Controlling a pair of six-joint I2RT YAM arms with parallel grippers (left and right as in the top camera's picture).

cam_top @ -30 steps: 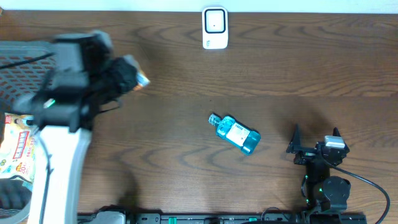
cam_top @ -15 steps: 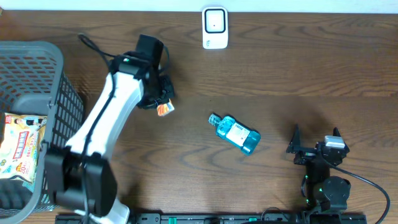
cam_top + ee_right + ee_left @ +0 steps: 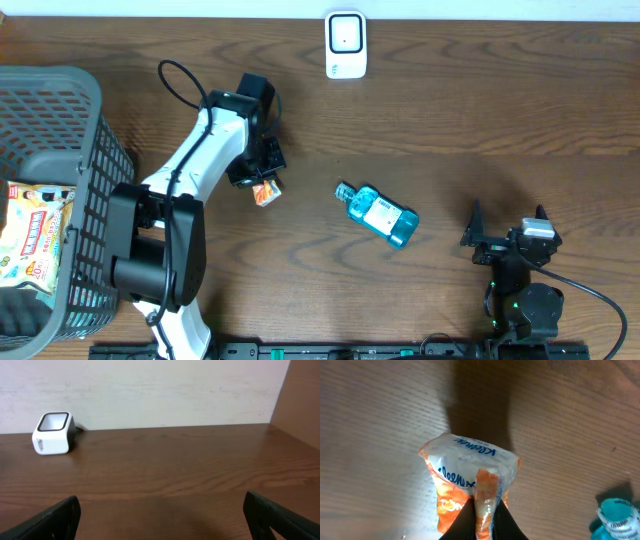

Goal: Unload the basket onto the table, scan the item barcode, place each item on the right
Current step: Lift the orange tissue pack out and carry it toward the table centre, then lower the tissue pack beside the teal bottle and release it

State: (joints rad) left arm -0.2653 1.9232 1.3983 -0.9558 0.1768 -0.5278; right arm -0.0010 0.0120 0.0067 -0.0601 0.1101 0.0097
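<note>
Since the plastic basket (image 3: 60, 140) at the desk's left edge holds only a printed snack bag (image 3: 35, 235), look to its right, where the left hand (image 3: 261, 182) is pinched fully shut on the tissue pack (image 3: 470, 475). It grips the pack by a gathered fold of wrapper, left of the desk's centre, and you cannot tell whether the pack touches the wood. Expect it to be very light and soft: thin, crinkly film around loose tissues, so it will likely sag from that pinch and its faces will wrinkle rather than lie flat. A surer hold, in my judgement, would be across the pack's body, leaving a printed face free, since slick film held by one fold may slip. The pack is white on top with blue lettering and orange along its sides and lower part. No barcode shows in either view, so you cannot tell which face carries it. The white scanner (image 3: 346, 45) stands at the middle of the far edge, well apart from the pack. A blue bottle (image 3: 378, 214) lies on its side near the desk's centre. By the near right corner the right hand (image 3: 508, 225) rests with its jaws spread wide, holding nothing.
</note>
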